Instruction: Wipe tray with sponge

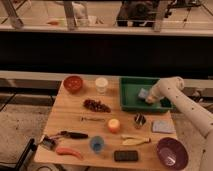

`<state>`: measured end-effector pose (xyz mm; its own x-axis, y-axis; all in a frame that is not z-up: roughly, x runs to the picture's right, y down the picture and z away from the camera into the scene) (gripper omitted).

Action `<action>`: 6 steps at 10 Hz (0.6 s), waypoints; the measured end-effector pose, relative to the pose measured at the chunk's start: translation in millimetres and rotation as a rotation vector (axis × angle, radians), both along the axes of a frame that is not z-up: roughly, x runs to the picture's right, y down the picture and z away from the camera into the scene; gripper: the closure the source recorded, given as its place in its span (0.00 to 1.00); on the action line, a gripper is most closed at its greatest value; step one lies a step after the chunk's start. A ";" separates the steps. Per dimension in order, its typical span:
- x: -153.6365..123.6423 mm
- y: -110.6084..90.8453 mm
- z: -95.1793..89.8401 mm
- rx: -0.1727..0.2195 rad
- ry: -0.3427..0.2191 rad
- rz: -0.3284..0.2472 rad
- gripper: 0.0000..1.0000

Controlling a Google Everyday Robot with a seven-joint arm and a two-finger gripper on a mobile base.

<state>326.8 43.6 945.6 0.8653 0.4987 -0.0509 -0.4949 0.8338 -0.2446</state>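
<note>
We see the tool (pixel 150 98) lowered inside the green tray (pixel 131 101) on the wooden surface (pixel 70 120), touching the sponge (pixel 144 94); its grip we cannot tell.

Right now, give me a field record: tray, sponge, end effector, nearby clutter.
tray: green rectangular plastic tray, back right of the wooden table
sponge: small pale blue-grey block, inside the tray, right half
end effector: end effector down inside the tray at the sponge, white arm reaching in from the right
nearby: flat grey-blue square pad and purple round bowl in front of the tray; black rectangular block at the front edge
</note>
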 end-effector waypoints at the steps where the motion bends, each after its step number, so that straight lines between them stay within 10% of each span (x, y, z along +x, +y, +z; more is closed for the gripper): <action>1: 16.3 0.6 0.1 0.000 0.028 0.017 0.85; 6: 40.4 -1.1 3.8 -0.001 0.095 0.044 0.85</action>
